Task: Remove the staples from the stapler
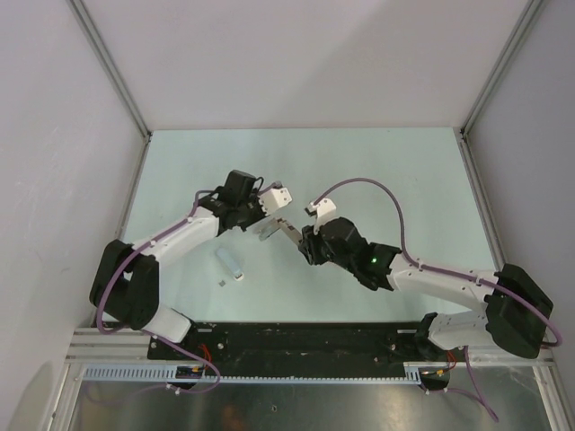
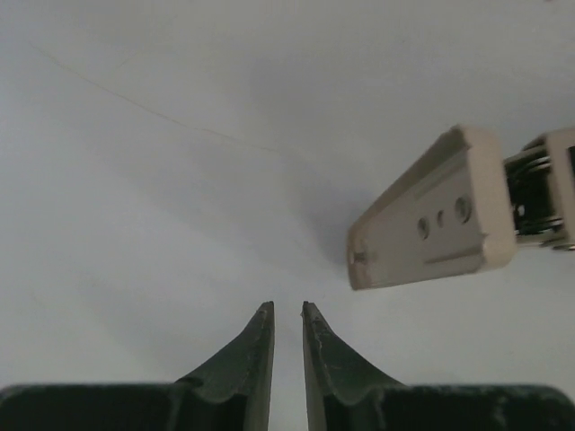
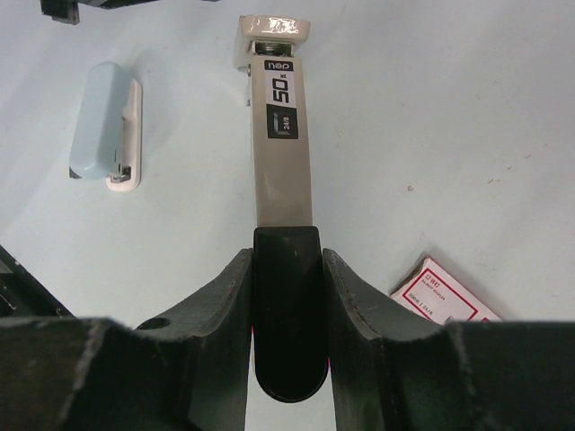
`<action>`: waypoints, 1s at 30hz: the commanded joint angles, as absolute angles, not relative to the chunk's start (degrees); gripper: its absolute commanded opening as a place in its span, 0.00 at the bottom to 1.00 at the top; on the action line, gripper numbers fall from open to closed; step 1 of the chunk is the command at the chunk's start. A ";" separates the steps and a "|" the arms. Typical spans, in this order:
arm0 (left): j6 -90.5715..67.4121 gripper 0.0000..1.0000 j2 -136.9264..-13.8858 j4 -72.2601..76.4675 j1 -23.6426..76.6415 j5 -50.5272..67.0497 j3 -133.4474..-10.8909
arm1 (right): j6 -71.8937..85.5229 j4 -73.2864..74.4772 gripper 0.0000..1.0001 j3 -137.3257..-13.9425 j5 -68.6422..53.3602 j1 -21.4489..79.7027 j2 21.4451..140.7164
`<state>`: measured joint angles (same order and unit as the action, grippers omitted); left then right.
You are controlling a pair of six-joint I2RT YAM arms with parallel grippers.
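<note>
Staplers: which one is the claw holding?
The long beige stapler with the black end, pinched in the right claw. The pale blue stapler just lies on the table, untouched.

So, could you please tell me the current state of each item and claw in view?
stapler: lifted off the table, gripped by its black end, base hinged open.
right claw: shut on the stapler.
left claw: shut to a narrow slit, holding nothing.
second stapler: closed, lying on the table.
red-and-white box: flat on the table, partly hidden.
</note>
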<state>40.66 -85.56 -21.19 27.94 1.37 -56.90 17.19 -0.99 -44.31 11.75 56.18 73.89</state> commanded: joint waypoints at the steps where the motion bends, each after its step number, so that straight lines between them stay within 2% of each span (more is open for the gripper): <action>1: 40.02 0.24 -83.25 -22.44 28.39 10.85 -58.59 | 13.86 1.10 0.00 -46.32 15.83 58.69 71.54; 6: 44.76 0.24 -81.99 -22.98 30.56 12.99 -56.99 | 13.15 3.28 0.00 -46.32 16.77 59.45 71.10; 16: 51.40 0.25 -87.96 -22.88 30.78 7.45 -54.12 | 14.87 11.86 0.00 -46.19 20.48 63.17 68.82; 25: 49.84 0.25 -87.36 -22.96 30.76 6.83 -53.83 | 19.76 17.96 0.00 -44.42 22.92 68.60 69.07; 30: 49.33 0.25 -86.56 -23.05 30.76 7.00 -52.85 | 19.70 15.87 0.00 -44.45 23.62 69.11 69.03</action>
